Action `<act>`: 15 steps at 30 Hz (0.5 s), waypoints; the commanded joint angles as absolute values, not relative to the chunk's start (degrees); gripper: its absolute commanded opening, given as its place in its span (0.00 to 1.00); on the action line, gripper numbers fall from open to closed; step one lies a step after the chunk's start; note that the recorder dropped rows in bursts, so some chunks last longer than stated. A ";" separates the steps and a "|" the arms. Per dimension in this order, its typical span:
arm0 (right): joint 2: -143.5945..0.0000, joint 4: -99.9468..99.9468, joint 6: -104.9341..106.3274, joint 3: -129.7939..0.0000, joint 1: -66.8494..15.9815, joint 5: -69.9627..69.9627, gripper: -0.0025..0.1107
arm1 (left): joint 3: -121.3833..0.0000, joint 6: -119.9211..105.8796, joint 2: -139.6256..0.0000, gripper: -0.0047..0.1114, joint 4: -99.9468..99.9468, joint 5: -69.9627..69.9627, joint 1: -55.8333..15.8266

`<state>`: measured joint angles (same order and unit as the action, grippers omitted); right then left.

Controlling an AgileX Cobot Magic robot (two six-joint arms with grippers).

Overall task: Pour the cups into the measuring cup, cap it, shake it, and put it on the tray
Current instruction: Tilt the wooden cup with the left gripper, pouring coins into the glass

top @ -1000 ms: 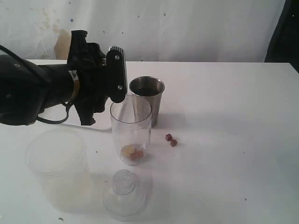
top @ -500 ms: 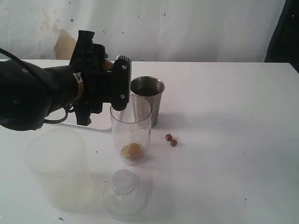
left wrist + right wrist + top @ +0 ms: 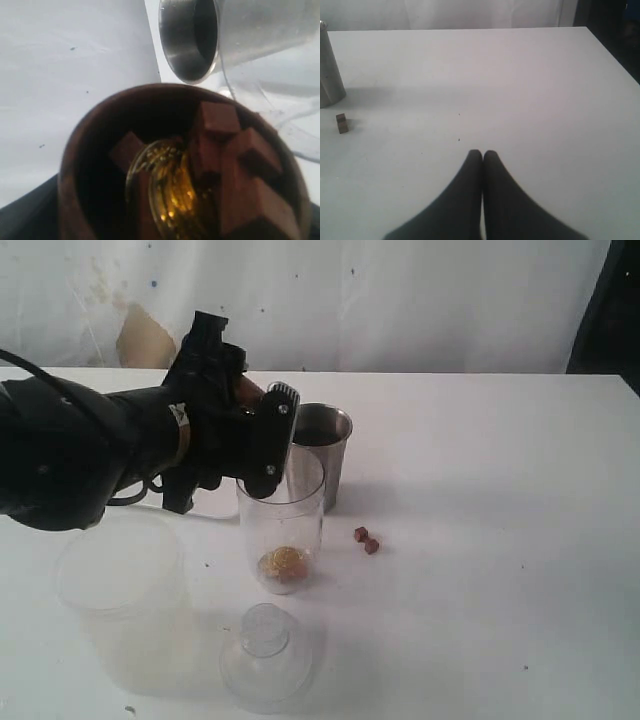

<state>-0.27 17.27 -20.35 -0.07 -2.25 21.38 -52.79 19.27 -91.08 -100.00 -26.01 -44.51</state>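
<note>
My left gripper (image 3: pixel 262 430) is shut on the dark-brown cup (image 3: pixel 75 155), tipped on its side over the rim of the clear measuring cup (image 3: pixel 281 525). Only a sliver of the brown cup (image 3: pixel 244 391) shows past the arm in the exterior view. Brown cubes (image 3: pixel 235 150) and a gold-coloured piece (image 3: pixel 170 190) lie inside it. More pieces sit at the measuring cup's bottom. The steel tumbler (image 3: pixel 318 450) stands just behind the measuring cup, its mouth (image 3: pixel 190 40) facing the left wrist camera. My right gripper (image 3: pixel 482 153) is shut and empty above bare table. The tray shows in part behind the left arm.
A wide cloudy tub (image 3: pixel 120 590) stands at the front left. The clear domed lid (image 3: pixel 265 655) rests on the table in front of the measuring cup. Two loose brown cubes (image 3: pixel 366 540) lie to the right of it; one cube (image 3: pixel 341 123) shows in the right wrist view.
The left gripper has shifted right and rolled further, bringing the brown cup closer over the measuring cup's rim. The right gripper was already shut and has not changed.
</note>
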 commanded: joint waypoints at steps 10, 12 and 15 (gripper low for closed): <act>0.00 17.91 -20.35 0.00 -2.29 21.11 0.02 | -52.74 15.10 -90.70 0.04 -99.95 -28.11 -44.81; 0.00 17.91 -20.35 0.00 -2.29 21.11 0.02 | -52.74 14.92 -90.70 0.04 -99.95 -28.11 -44.97; 0.00 17.91 -20.35 0.00 -2.29 21.11 0.02 | -52.74 12.48 -90.74 0.04 -99.95 -28.11 -45.98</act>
<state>-0.27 17.27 -20.35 -0.07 -2.25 21.38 -52.79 13.56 -91.08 -100.00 -27.18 -45.24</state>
